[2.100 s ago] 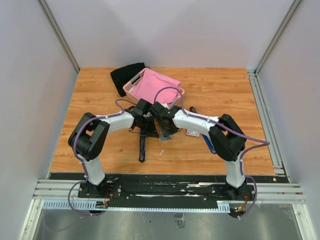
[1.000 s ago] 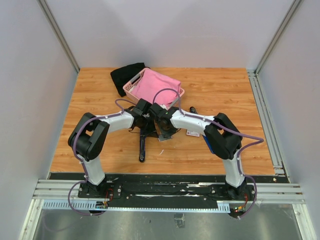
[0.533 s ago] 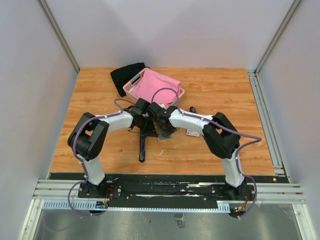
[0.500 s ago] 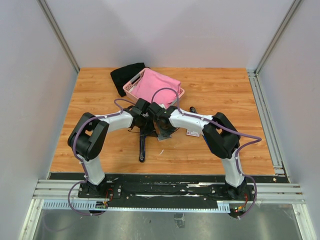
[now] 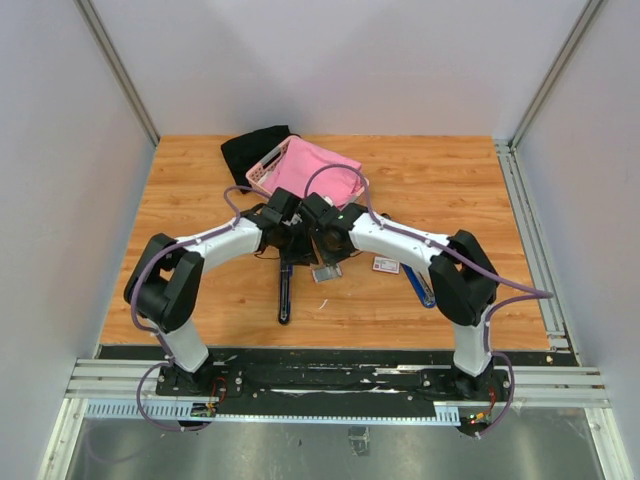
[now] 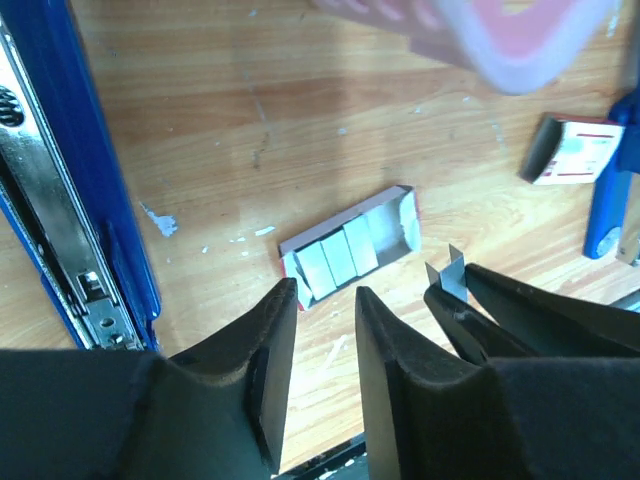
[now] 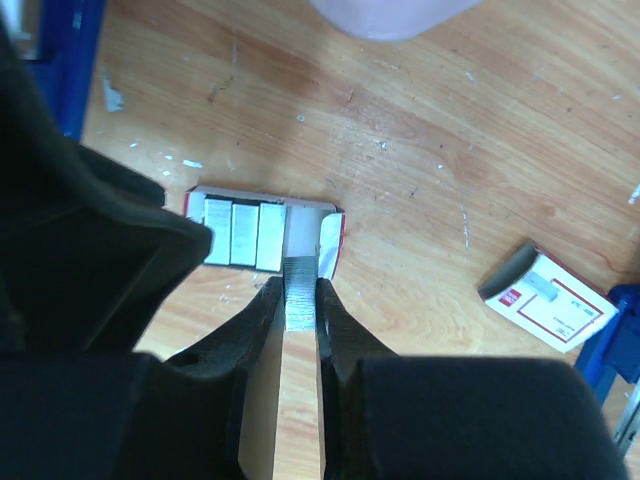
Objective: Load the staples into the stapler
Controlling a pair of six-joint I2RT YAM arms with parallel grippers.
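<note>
Surface: light wooden tabletop (image 5: 200,200)
Middle: opened blue stapler (image 6: 60,200); open white cardboard tray (image 6: 403,222) holding silvery staple blocks (image 6: 338,256)
Right: white red-printed carton (image 7: 548,305)
Back: pink plastic basket (image 5: 262,172); black cloth (image 5: 245,150)

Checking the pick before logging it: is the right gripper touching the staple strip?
Touching. The right wrist view shows the staple strip pinched between both fingers of the right gripper, with no gap on either side.

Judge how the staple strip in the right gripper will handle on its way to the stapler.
The strip looks stiff but brittle: a ribbed row of thin wires that could snap if squeezed askew. Its smooth metal sides, pinched by the right gripper at narrow fingertips only, may slip. It is probably light, as it is held clear of the tray without sagging.
</note>
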